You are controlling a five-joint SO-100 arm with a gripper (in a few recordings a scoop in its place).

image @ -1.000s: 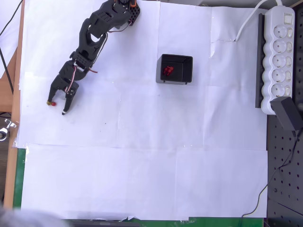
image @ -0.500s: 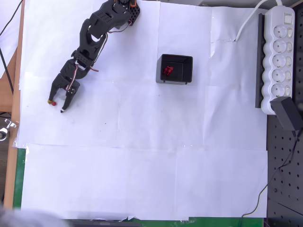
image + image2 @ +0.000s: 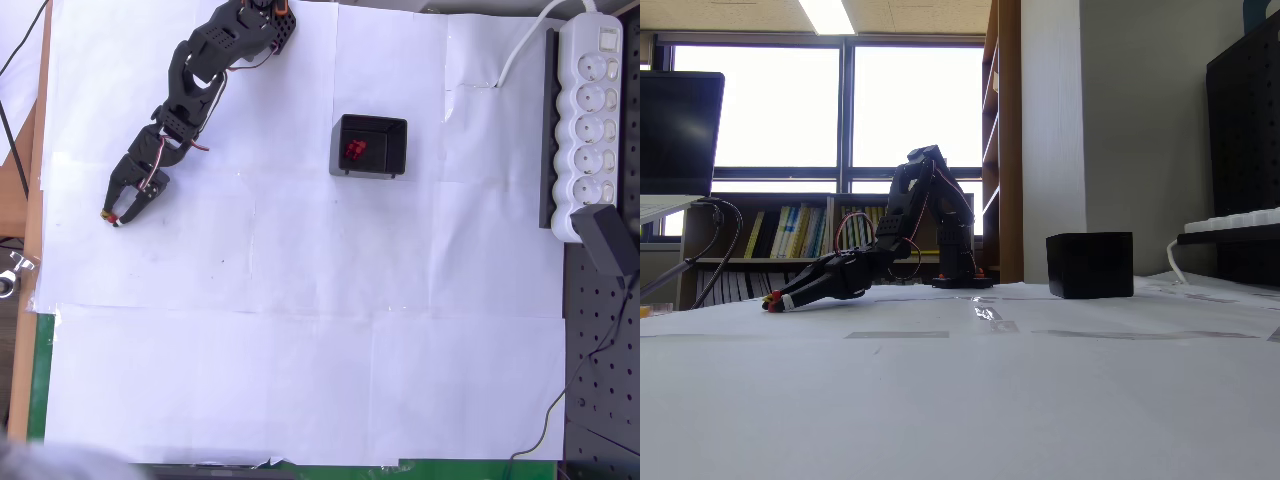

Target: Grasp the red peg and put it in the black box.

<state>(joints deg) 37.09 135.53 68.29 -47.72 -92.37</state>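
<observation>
fingers [image 3: 116, 217] clenched on the red peg [image 3: 113, 218] low at the bench's [image 3: 300, 380] nine o'clock side in the overhead view, black box [image 3: 370, 147] well apart toward two o'clock, red pegs [image 3: 354, 150] clumped inside

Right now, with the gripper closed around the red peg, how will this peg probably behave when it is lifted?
The red peg is tiny beside the gripper, so it is probably very light. Seen from above it looks round, so it may roll if dropped. Held at the fingertips, it could slip out easily.
</observation>
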